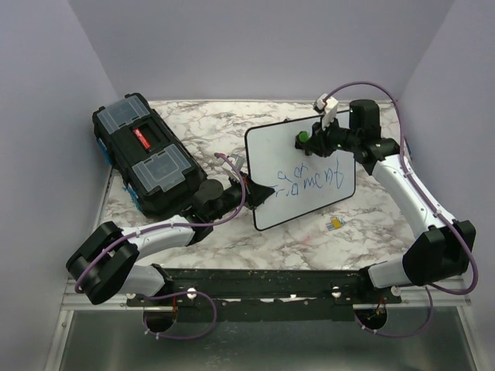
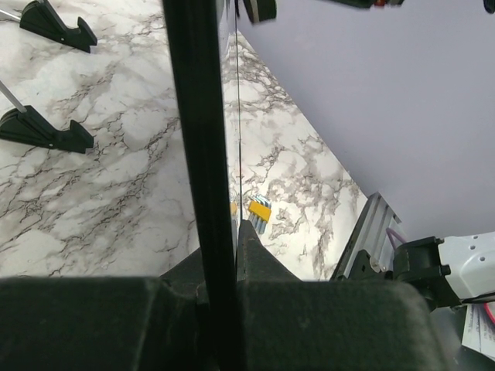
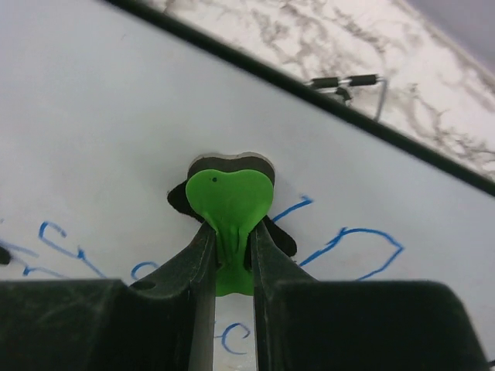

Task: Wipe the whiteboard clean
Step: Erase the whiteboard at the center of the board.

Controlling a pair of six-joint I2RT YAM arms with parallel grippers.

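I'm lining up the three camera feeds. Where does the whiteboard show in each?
Top external: whiteboard at centre, right of the black toolbox.
Left wrist: whiteboard seen edge-on, its black frame running top to bottom, left of centre.
Right wrist: whiteboard face fills most of the picture, behind the green eraser.
Shared landmark: the marble table, seen in all three.

The whiteboard (image 1: 303,174) sits centre-right in the overhead view, its white face toward the camera. It has a thin black frame and rounded corners, and is turned slightly anticlockwise. Blue handwriting crosses its middle, unerased. My left tool (image 1: 251,193) pinches its lower-left frame edge.
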